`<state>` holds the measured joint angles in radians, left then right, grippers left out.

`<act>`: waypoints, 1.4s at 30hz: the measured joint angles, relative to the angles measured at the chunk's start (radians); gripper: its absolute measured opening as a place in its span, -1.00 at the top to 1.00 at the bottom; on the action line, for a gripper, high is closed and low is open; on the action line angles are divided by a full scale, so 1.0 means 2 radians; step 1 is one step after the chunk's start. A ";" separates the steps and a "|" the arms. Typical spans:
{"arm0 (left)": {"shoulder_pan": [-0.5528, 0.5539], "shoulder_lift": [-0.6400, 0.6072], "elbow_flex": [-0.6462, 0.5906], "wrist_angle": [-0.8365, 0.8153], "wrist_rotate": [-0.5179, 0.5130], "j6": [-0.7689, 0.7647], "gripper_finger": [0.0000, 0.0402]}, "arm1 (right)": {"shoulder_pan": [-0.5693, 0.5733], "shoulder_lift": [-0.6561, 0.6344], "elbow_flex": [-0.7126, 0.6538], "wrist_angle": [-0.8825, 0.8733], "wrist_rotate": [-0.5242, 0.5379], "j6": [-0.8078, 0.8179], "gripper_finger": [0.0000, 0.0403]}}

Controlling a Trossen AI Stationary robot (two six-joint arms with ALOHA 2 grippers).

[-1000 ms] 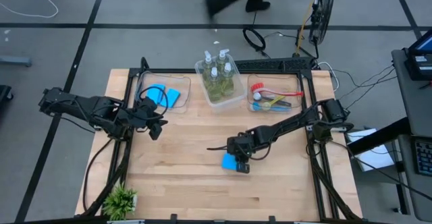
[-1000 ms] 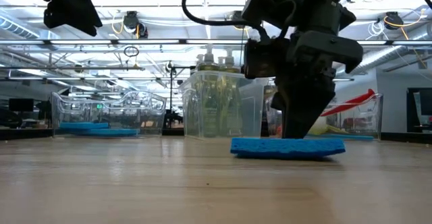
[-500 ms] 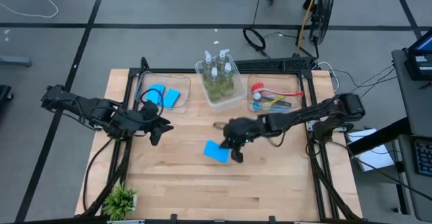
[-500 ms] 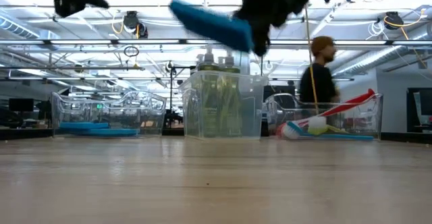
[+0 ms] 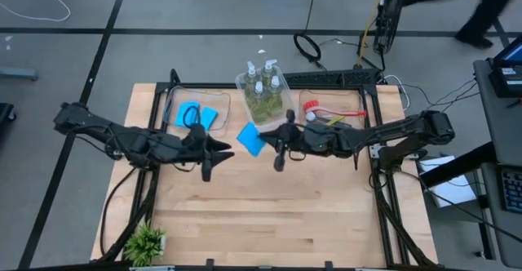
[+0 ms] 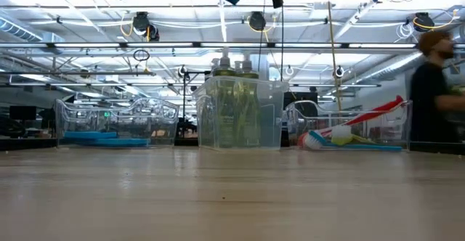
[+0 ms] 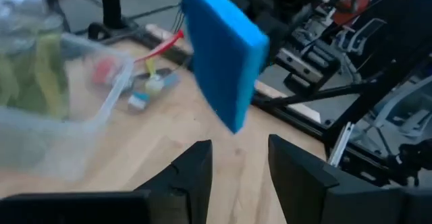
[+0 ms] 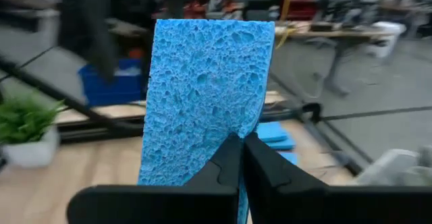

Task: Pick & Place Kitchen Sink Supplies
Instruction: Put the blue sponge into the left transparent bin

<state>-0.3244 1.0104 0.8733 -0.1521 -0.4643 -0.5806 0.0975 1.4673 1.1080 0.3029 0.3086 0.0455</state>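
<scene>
My right gripper [image 5: 271,143] is high above the table's middle, shut on a flat blue sponge [image 5: 250,139]. In the right wrist view the sponge [image 8: 202,82] stands in the middle of the picture beyond the fingers. My left gripper [image 5: 222,148] is open just left of the sponge, its fingertips pointing at it. In the left wrist view the sponge [image 7: 223,55] hangs ahead of the open left gripper [image 7: 239,160] without touching it. More blue sponges [image 5: 198,115] lie in the far-left clear bin. The soap bottles [image 5: 263,87] stand in the middle bin and the brushes [image 5: 330,117] lie in the right one. My right gripper pinches the sponge's right edge [image 8: 237,142] between its two fingers [image 8: 226,163], which come about level from the table's right. The sponge sticks out past the fingertips toward the left gripper, lifted clear of the table and turned on edge.
Three clear bins line the far edge: sponges [image 6: 109,128], bottles [image 6: 240,114], brushes [image 6: 349,128]. A small green plant [image 5: 147,242] sits at the near-left corner. Bare wood [image 5: 269,214] covers the near half. A person [image 6: 436,88] walks beyond the table's far right.
My right gripper has lifted the sponge off the table, where it lay flat near the middle, and carried it up and toward the far-left, to the left gripper. The sponge has turned from flat to on edge. My left gripper has moved right, toward the table's middle.
</scene>
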 joint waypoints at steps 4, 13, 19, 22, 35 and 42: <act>0.003 0.033 0.000 0.063 0.000 0.042 0.28 | 0.000 0.001 0.000 0.015 0.043 -0.011 1.00; 0.022 0.081 0.000 0.118 -0.017 0.046 0.28 | -0.006 0.000 0.000 0.033 0.059 -0.018 1.00; 0.036 0.099 0.000 0.130 -0.022 0.064 0.28 | -0.007 0.000 0.000 0.029 0.093 -0.033 1.00; 0.050 0.098 0.000 0.136 -0.034 0.060 0.28 | -0.006 0.000 0.000 0.030 0.097 -0.038 1.00; 0.090 0.098 -0.001 0.148 -0.034 0.055 0.28 | -0.006 0.000 0.000 0.032 0.149 -0.059 1.00; 0.108 0.098 -0.001 0.115 -0.034 0.019 0.07 | -0.006 0.000 0.000 0.035 0.151 -0.061 1.00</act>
<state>-0.1092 1.2064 0.8720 0.0771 -0.5327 -0.5428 0.0856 1.4673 1.1084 0.3729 0.6097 -0.0761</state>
